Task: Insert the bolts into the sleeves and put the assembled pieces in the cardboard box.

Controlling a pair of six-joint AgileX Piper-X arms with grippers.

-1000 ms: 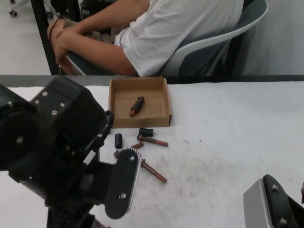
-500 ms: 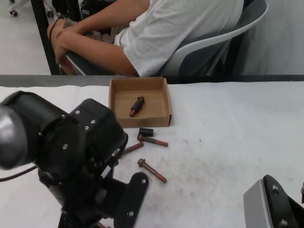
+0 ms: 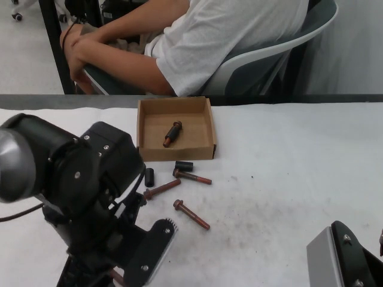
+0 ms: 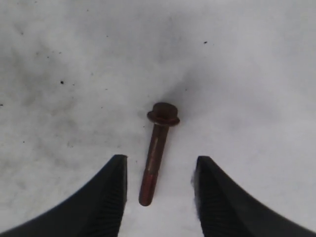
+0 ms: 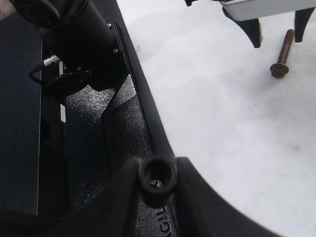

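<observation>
**As the left arm drops back, a bolt lines up for the pick**

Because the left arm (image 3: 78, 185) has slid toward the lower left of the high frame over the last second, a loose sleeve (image 3: 149, 176) and a loose bolt (image 3: 161, 189) now lie uncovered just below the box (image 3: 206, 128). A second bolt (image 3: 192, 177), a third bolt (image 3: 191, 214) and a second sleeve (image 3: 184, 165) lie near frame centre as before. One assembled piece (image 3: 172, 133) rests in the box. The right arm (image 3: 344, 257) sits unmoved at the lower right.

From the left wrist, the left pincer (image 4: 160, 158) is spread wide. Its fingers stand either side of the shaft end of a bolt (image 4: 159, 148) lying flat on the tabletop (image 4: 247, 74), touching neither.

From the right wrist, the right pincer (image 5: 158, 185) is clamped on a held sleeve (image 5: 158, 174), its bore toward the camera.

The retreat reads as lining up. The grasp is not yet made, and the held sleeve waits for that bolt.
</observation>
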